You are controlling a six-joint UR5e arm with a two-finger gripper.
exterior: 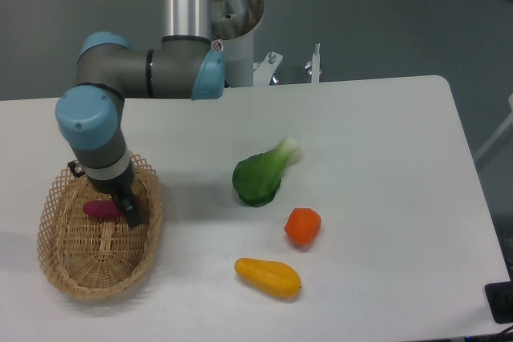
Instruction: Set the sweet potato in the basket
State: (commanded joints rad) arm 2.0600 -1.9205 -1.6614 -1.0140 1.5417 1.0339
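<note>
Smooth white table (385, 142); open pincer (128, 212) over smooth magenta sweet potato (100, 208) in oval woven wicker basket (72, 274).

no legible text or labels

Sweet potato (99, 208) in basket (60, 266), left of bok choy (260, 175)
</note>
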